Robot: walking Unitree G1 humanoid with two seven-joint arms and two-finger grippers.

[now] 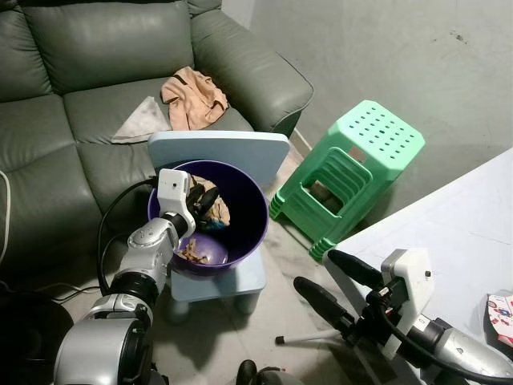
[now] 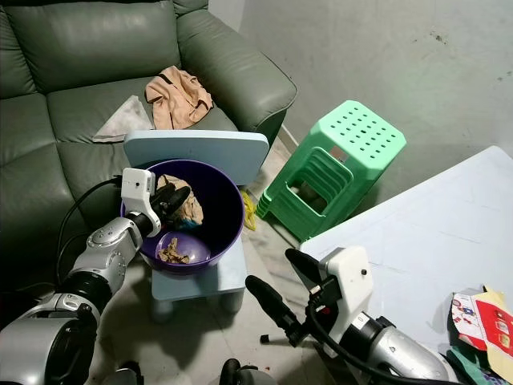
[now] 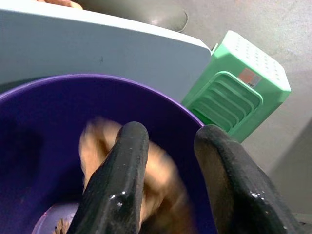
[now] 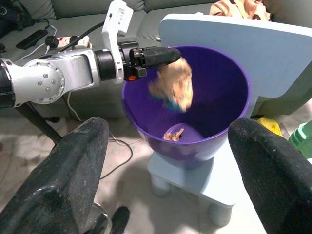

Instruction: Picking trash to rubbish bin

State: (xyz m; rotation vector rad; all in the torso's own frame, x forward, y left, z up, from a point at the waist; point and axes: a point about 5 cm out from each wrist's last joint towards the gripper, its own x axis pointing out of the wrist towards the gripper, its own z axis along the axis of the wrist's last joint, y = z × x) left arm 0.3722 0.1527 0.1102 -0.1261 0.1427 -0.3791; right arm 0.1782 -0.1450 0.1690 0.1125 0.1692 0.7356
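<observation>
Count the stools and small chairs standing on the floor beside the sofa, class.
2. The light blue chair stands against the sofa and carries the purple bin. The green stool stands to its right by the wall. Others may be out of frame.

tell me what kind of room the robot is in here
Most likely a home living room: a green leather sofa with clothes left on it, a green plastic stool on the tiled floor, and a purple bin set on a small blue chair.
</observation>
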